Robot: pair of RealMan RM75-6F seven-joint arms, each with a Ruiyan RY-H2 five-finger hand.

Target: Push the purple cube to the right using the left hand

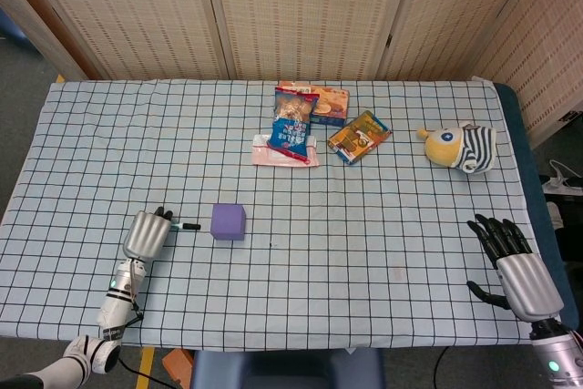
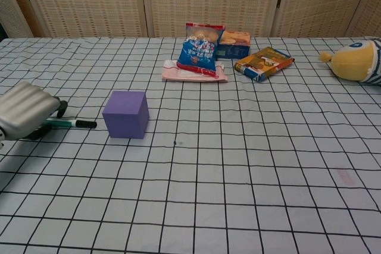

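Note:
The purple cube [image 1: 228, 221] [image 2: 125, 114] sits on the checked tablecloth left of the middle. My left hand [image 1: 148, 233] [image 2: 25, 111] is on the table to its left, over a green pen [image 2: 71, 124], with a gap between it and the cube. Its dark fingers curl inward around the pen. My right hand [image 1: 512, 263] hovers over the table's front right corner, fingers spread, holding nothing; only the head view shows it.
Behind the cube lie a blue snack bag [image 1: 292, 124] on a pink packet [image 1: 284, 154], an orange box [image 1: 328, 106] and a yellow snack pack [image 1: 360, 136]. A striped yellow plush toy [image 1: 460, 147] lies at the far right.

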